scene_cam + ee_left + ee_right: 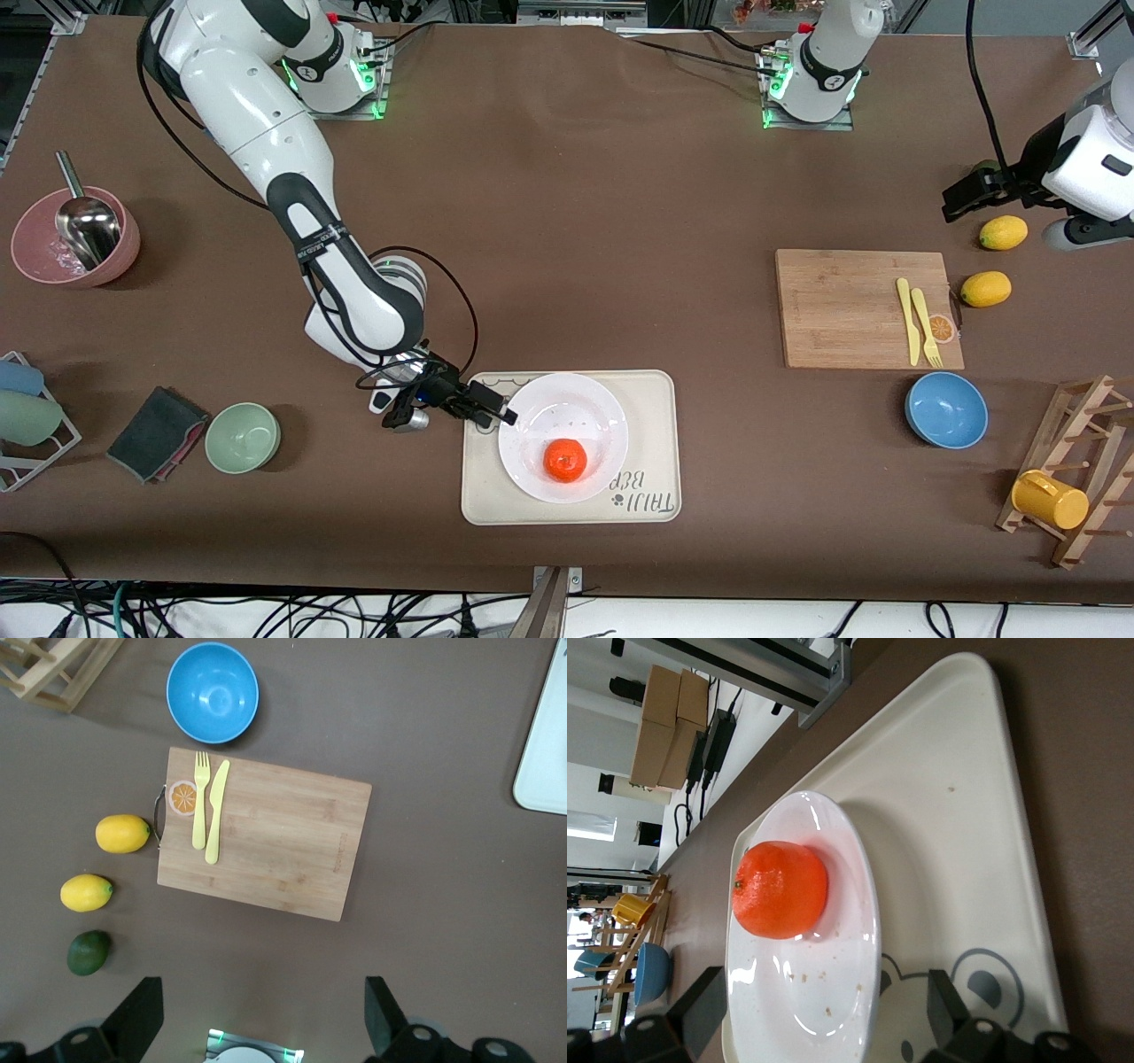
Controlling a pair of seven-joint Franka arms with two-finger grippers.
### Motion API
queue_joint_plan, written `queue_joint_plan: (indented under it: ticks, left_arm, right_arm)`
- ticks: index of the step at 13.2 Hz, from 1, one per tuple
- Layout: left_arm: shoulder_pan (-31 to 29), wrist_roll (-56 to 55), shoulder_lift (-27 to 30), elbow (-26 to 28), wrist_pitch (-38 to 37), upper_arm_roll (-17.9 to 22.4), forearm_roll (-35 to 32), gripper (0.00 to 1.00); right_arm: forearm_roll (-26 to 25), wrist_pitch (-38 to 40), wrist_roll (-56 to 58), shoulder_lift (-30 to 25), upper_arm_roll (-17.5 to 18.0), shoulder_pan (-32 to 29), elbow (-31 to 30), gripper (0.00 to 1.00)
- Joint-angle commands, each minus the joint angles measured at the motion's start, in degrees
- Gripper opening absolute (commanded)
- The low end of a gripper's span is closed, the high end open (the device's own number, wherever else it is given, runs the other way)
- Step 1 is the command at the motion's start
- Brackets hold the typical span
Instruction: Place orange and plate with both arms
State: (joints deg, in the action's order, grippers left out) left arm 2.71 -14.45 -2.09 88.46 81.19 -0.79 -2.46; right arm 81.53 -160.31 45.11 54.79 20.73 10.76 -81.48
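The orange (pixel 564 460) lies on the white plate (pixel 567 412), which stands on the cream bear-printed tray (pixel 651 443) near the table's front edge. My right gripper (pixel 493 410) is low at the plate's rim toward the right arm's end. It is open, and in the right wrist view (pixel 824 1014) the plate's rim (pixel 864 992) lies between its spread fingers, with the orange (pixel 781 889) farther in. My left gripper (pixel 966 197) hangs open and empty in the air over the table at the left arm's end, beside the lemons; its fingers (pixel 142 1010) stand wide apart.
A wooden cutting board (pixel 842 306) carries a yellow fork and knife (pixel 918 321). Two lemons (pixel 1003 232) and a lime (pixel 89 952) lie beside it. A blue bowl (pixel 946 409), a rack with a yellow mug (pixel 1050 499), a green bowl (pixel 243 437), a grey cloth (pixel 156 432) and a pink bowl with a ladle (pixel 75 237) stand around.
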Motion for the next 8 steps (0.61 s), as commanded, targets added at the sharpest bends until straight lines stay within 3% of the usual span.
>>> queue_joint_plan:
  ticks: [1,5,8]
  left_arm:
    - [-0.42,0.91,-0.46,-0.92,-1.56,0.00,0.87,1.00]
    - [-4.11,1.09,-0.55,-0.48,-1.65,0.00,7.01,1.00]
    - [-3.77,0.82,-0.55,-0.48,-1.13,-0.44,6.68,1.00]
  right_arm:
    - [-3.03,1.05,-0.28,-5.03,-1.83,0.05,-5.61,1.00]
    - [-11.46,11.40,-0.98,-11.18,-8.76,0.05,-11.50,1.00]
    - [-24.18,21.76,-4.57,-14.18,-14.21,0.05,-12.30,1.00]
